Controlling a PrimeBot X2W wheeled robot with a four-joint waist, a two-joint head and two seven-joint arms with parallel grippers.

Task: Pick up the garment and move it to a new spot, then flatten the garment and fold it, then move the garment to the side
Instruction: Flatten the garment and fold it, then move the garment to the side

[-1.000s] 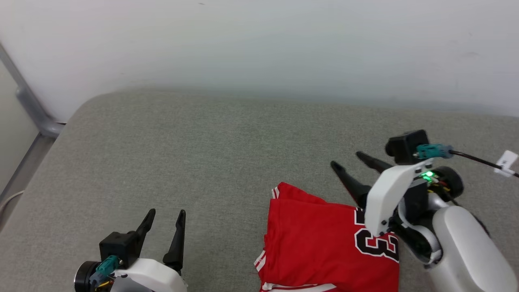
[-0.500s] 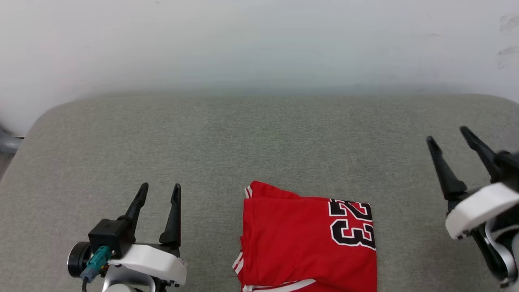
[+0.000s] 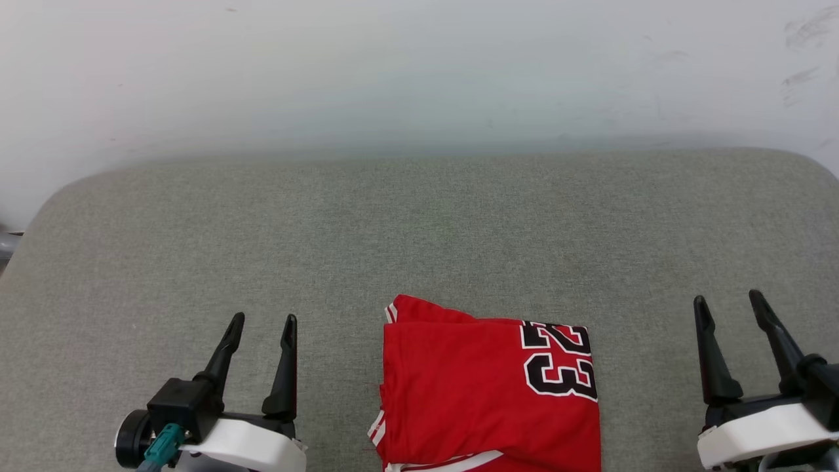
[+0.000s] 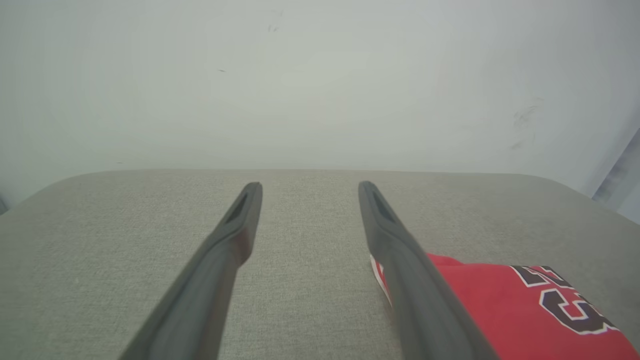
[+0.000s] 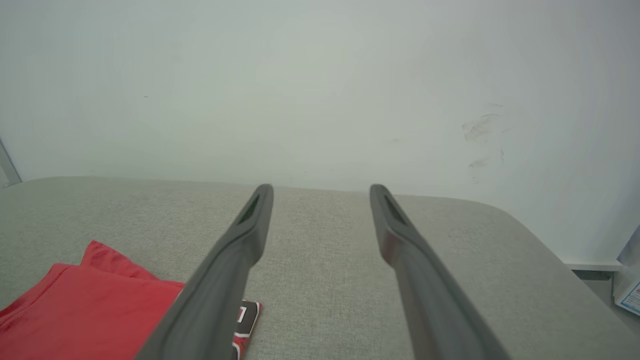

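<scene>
The folded garment lies flat on the grey cushion. The left gripper and right gripper flank it, released and empty, apparently parked clear because folding looks done. Beyond the garment rises a white wall.
</scene>
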